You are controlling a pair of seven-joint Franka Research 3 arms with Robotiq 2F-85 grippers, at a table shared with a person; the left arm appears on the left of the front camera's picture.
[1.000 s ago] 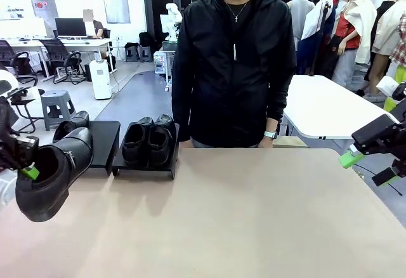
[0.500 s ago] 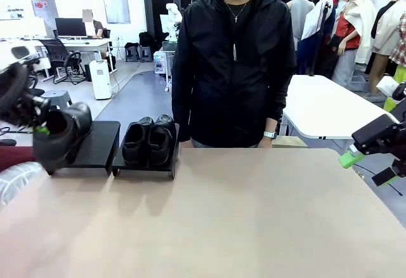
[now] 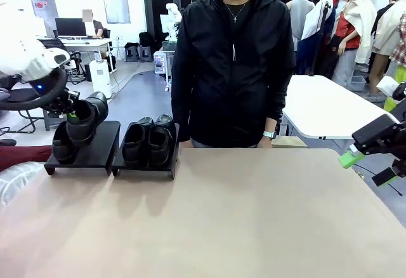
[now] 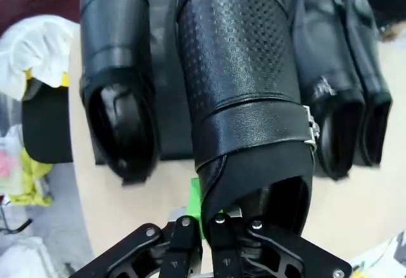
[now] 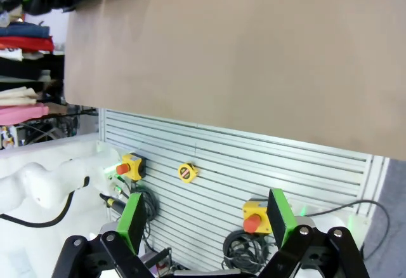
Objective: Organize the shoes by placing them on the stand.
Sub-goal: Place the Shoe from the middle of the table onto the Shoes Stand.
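— Where is the left claw (image 3: 71,114)?
— Above the left platform (image 3: 101,148), clamped on a shoe (image 3: 89,118); another shoe (image 3: 62,143) sits below.
— And the right platform (image 3: 144,169)?
— It carries two shoes (image 3: 148,139). The right claw (image 3: 355,154) hangs open beside the desk (image 3: 254,227).

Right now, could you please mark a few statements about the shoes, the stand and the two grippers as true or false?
1. The left gripper is shut on a shoe above the left platform. True.
2. The right platform holds no shoes. False: a pair of shoes sits on it.
3. The right gripper is open and holds nothing. True.
4. A shoe lies loose on the bare tabletop. False: three shoes are on the stand and the fourth is in the left gripper.
5. One shoe already rests on the left platform beside the held one. True.
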